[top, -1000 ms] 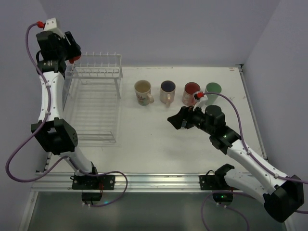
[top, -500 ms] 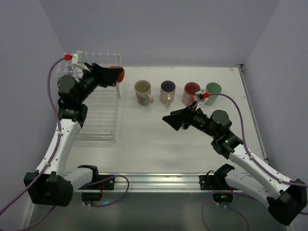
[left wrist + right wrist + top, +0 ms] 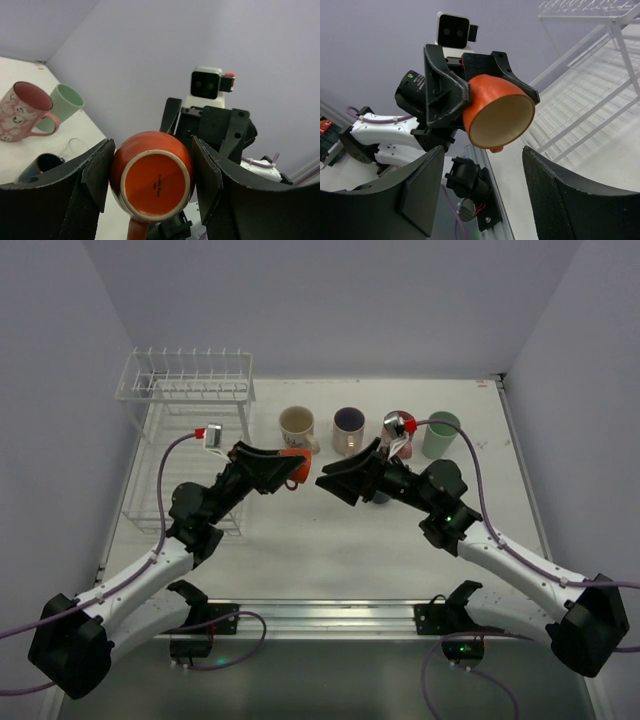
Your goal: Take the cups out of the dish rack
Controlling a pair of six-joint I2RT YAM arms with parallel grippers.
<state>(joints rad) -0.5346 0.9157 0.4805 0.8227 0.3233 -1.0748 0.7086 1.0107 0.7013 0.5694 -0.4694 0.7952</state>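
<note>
A small orange cup [image 3: 293,468] hangs on its side above the table's middle, with my left gripper [image 3: 278,466] shut on it. In the left wrist view its base [image 3: 155,185] faces the camera, a pad pressed to each side. My right gripper [image 3: 334,479] is open just right of the cup, facing its cream-coloured mouth [image 3: 500,117], with nothing between its fingers [image 3: 422,195]. Cream [image 3: 297,429], purple-lined [image 3: 348,430], pink [image 3: 398,424] and green [image 3: 441,434] cups stand in a row on the table. A dark blue cup [image 3: 41,166] stands nearer, mostly hidden under the right arm. The dish rack [image 3: 186,382] holds no cup.
The rack's long wire lower tray [image 3: 190,455] runs down the table's left side, just behind the left arm. A metal rail [image 3: 320,615] with both arm bases lines the near edge. Walls close in the back and both sides.
My left arm has swung from the rack's upper shelf down to mid-table, carrying the orange cup. My right gripper has moved left to meet it, and its jaws have narrowed.
</note>
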